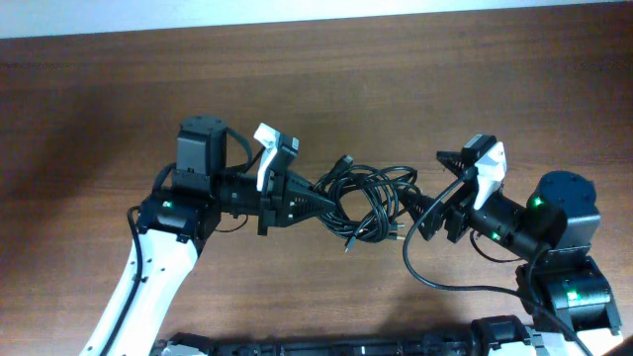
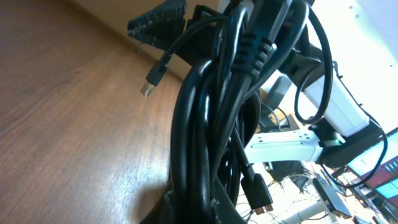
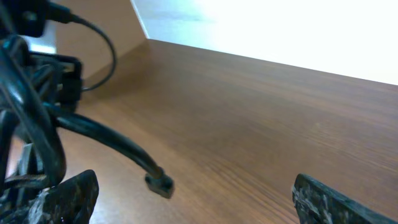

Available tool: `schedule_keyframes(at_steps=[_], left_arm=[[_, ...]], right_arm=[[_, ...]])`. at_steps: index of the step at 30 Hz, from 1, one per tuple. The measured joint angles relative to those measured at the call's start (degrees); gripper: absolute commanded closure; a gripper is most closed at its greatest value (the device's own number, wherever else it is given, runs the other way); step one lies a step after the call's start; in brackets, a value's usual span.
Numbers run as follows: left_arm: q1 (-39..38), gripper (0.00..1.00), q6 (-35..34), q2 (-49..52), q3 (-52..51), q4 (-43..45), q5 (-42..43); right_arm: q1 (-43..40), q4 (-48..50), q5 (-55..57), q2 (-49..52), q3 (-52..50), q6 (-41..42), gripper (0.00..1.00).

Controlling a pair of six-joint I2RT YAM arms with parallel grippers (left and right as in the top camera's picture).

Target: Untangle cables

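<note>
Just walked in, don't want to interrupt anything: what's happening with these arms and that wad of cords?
Two robot arms are working on a tangle of black cables held up above the table. The left end effector is shut on one side of the clump; the right end effector is open beside the other side, holding nothing. No cable is separated yet.

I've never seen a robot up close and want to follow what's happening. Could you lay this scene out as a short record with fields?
surface: wooden table
objects: tangle of black cables, between the two arms
left gripper: shut on the cables at the tangle's left side
right gripper: open, jaws wide apart, at the tangle's right side, holding nothing
loose ends: black plug near the right gripper; silvery-tipped plug sticking out free
progress: cables knotted together, not yet separated
</note>
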Motion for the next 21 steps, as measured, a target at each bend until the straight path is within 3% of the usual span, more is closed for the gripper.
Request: schedule_keyframes(at_steps=[21], left_arm=[[2.6, 1.00, 0.2, 0.0, 0.0, 0.7, 1.6]], right_arm=[[0.0, 4.5, -8.5, 0.0, 0.0, 0.0, 0.02]])
